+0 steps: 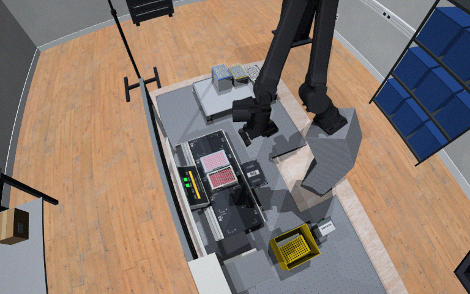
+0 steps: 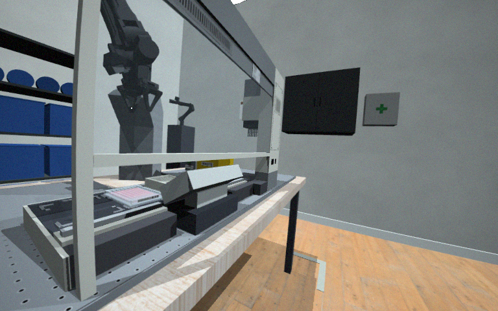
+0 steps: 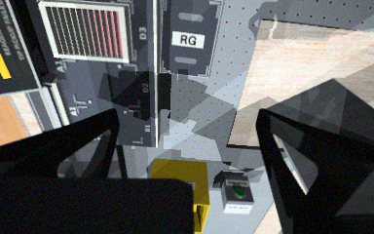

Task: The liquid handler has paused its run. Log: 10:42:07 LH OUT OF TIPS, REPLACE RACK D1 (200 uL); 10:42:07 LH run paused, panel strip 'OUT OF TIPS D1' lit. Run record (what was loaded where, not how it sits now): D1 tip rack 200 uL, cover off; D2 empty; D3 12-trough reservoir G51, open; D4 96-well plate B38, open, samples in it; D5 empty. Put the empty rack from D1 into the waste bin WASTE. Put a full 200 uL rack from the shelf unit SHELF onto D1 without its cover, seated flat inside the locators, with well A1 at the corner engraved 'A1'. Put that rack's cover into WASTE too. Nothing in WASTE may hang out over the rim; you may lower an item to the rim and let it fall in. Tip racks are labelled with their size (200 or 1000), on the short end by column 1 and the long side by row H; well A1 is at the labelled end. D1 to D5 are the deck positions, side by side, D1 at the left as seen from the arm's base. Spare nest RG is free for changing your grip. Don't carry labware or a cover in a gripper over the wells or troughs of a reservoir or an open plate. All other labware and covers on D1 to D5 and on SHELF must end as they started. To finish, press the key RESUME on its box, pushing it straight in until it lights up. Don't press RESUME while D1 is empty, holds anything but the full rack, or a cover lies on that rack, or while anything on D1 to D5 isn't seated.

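Presently, black parallel gripper (image 1: pixel 249 135) spread wide, carrying nothing. Yellow waste bin (image 1: pixel 277 243) with perforated empty rack inside, well beyond; shelf's blue-edged capped tip rack (image 1: pixel 221 76) behind. Risk: grabbing wrong size, or crossing pink open plate (image 1: pixel 215 160) loaded.

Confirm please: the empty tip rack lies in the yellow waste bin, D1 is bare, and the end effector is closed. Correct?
Only the last part is wrong: the end effector is open, its fingers spread wide in the wrist view. The rack does lie in the yellow bin, and D1 is bare.
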You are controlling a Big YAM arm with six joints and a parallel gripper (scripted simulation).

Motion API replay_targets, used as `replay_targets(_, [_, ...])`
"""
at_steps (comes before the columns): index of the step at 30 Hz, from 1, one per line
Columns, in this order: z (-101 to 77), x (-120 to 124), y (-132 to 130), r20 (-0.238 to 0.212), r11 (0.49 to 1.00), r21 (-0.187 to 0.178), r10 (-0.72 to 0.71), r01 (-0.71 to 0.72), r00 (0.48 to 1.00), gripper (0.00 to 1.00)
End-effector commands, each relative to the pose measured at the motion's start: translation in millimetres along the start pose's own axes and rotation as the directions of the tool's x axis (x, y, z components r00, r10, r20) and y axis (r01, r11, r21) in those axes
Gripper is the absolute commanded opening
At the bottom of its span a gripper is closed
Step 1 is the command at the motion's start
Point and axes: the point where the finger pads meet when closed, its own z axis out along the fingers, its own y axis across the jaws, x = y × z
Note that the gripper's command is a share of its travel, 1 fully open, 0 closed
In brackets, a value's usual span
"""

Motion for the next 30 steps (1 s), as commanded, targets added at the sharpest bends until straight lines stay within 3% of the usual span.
replay_targets(1, [-3.7,-24.6,6.3,0.013,0.999,-0.008,-0.031,0.031,0.999,0.99])
replay_targets(5, [-3.5,-30.3,4.4,0.013,0.999,-0.006,-0.032,0.032,0.999,0.99])
replay_targets(6, [3.5,-17.2,-12.3,-0.013,0.998,0.035,-0.053,0.053,0.999,0.99])
replay_targets(9, [2.2,-13.7,-9.2,-0.016,0.997,0.026,-0.067,0.068,0.998,0.99])
replay_targets(10, [1.1,-17.4,-3.4,-0.010,0.998,0.017,-0.063,0.063,0.998,0.99])
replay_targets(11, [-4.0,-36.5,5.3,0.015,1.000,-0.009,-0.012,0.012,1.000,0.99])
replay_targets(18, [-5.2,-73.6,1.7,0.020,1.000,-0.010,0.028,-0.028,0.999,0.99])
replay_targets(23, [-0.1,-81.2,-7.4,0.003,1.000,0.013,0.019,-0.020,1.000,0.99])
replay_targets(30, [-0.4,-120.6,-7.3,0.007,1.000,0.010,0.020,-0.020,1.000,0.99])
